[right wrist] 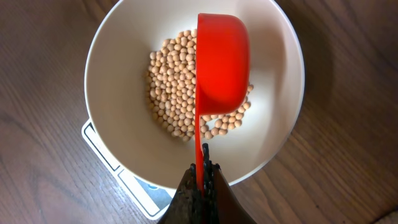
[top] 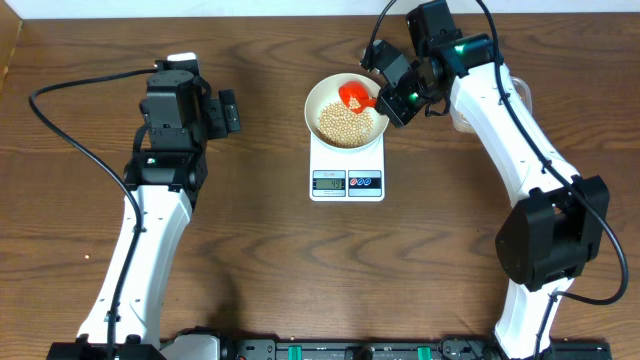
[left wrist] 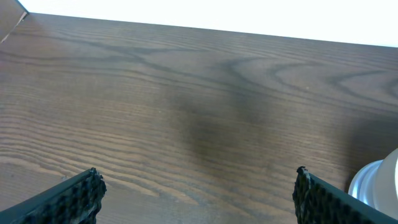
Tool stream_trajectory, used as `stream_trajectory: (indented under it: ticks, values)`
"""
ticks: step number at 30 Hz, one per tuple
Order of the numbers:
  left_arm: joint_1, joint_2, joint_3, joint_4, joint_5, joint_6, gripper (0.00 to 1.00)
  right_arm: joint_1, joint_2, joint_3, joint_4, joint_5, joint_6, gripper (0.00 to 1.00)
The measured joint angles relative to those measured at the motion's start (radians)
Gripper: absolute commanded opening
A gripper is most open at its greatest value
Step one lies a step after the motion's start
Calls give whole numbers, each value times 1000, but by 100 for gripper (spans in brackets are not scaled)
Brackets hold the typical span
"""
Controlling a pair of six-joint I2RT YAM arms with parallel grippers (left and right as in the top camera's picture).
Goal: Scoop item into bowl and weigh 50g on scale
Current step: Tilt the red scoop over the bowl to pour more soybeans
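Observation:
A white bowl (top: 318, 100) (right wrist: 112, 118) stands on the white scale (top: 347, 172) (right wrist: 124, 177), whose display (top: 328, 181) faces the front. A heap of tan beans (top: 343, 124) (right wrist: 171, 93) lies in the bowl. My right gripper (top: 395, 98) (right wrist: 203, 171) is shut on the handle of a red scoop (top: 355, 96) (right wrist: 221, 62). The scoop is tipped on its side above the beans, and a few beans show in it. My left gripper (top: 228, 112) (left wrist: 196, 180) rests open over bare table, well left of the bowl, with nothing between its fingers (left wrist: 81, 194).
A clear plastic tub (top: 524, 92) sits at the right, mostly hidden behind my right arm. A white rounded object (left wrist: 376, 183) shows at the right edge of the left wrist view. Black cables trail over the table beside both arms.

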Motion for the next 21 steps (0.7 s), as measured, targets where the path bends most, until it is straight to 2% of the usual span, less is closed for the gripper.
stream_trajectory:
  ticks: [21]
  values:
    - [0, 0, 0, 0, 0, 0, 99, 37, 0, 0, -3, 24, -28, 1]
